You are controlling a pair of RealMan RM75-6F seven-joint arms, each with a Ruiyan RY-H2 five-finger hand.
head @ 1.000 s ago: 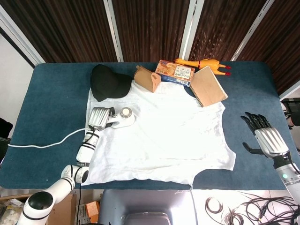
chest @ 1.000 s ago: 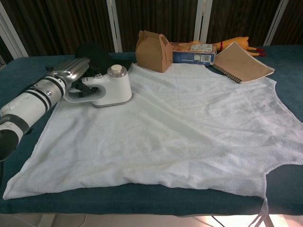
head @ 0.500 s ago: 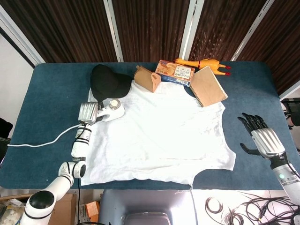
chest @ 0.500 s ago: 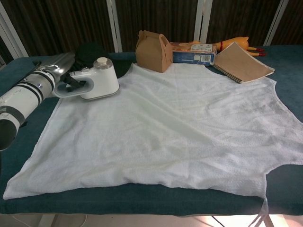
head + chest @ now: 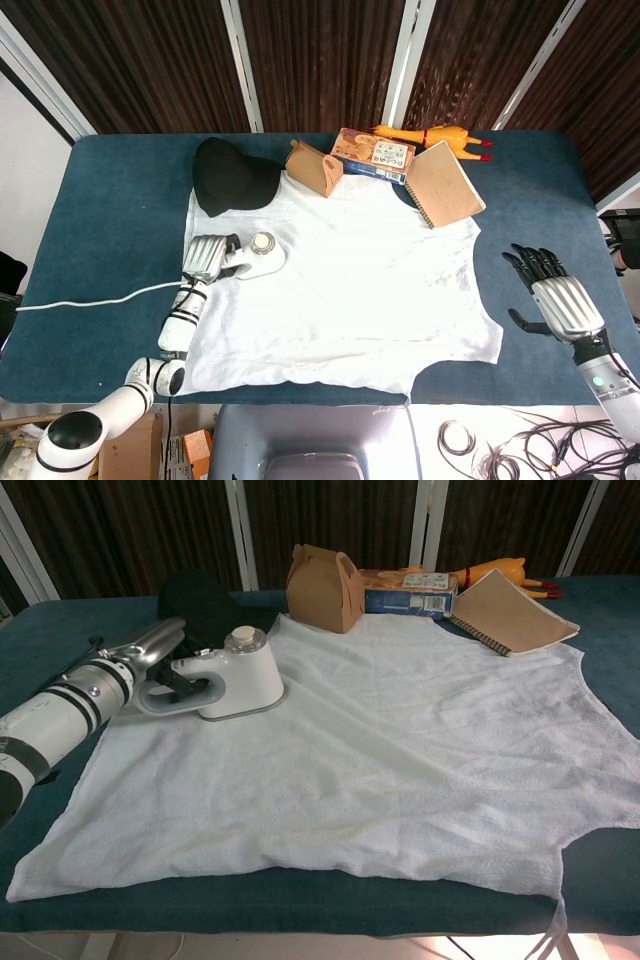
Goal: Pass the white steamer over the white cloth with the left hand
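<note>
The white steamer (image 5: 262, 254) (image 5: 238, 677) rests flat on the far left part of the white cloth (image 5: 350, 290) (image 5: 380, 750). My left hand (image 5: 207, 257) (image 5: 155, 658) grips the steamer's handle from the left side. A white cord (image 5: 90, 302) trails off to the left over the table. My right hand (image 5: 553, 297) hovers open over the blue table right of the cloth, fingers spread, holding nothing. The chest view does not show it.
Along the cloth's far edge lie a black cap (image 5: 232, 176) (image 5: 200, 598), a brown paper box (image 5: 313, 168) (image 5: 325, 587), a snack box (image 5: 374, 153) (image 5: 412, 592), a rubber chicken (image 5: 432, 135) and a brown notebook (image 5: 444, 185) (image 5: 512, 612).
The left hand slid the steamer away toward the cap, then back toward me and rightward on the cloth. The right hand drifted slightly left.
</note>
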